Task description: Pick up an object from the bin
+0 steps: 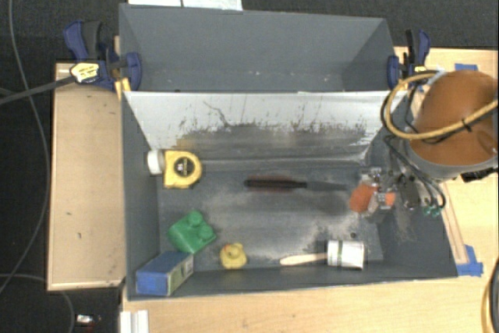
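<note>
We see a rounded orange-brown cover (pixel 456 121) over the wrist, smooth and domed. A pale yellow cable (pixel 399 109) loops round its left side, and a thin dark cable (pixel 470 119) crosses its face. Under it we make out a dark grey collar (pixel 437 168). The claw (pixel 373 197) is a small cluster of orange, white and grey parts, with tangled wiring (pixel 425 203) beside it.

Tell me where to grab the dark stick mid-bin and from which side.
Take the dark stick at its middle, straight down from above, closing across its thin width. It lies flat on the bin floor, long axis running left-right in the view, with nothing touching it, so both long sides look free. It seems too low for a side approach.
</note>
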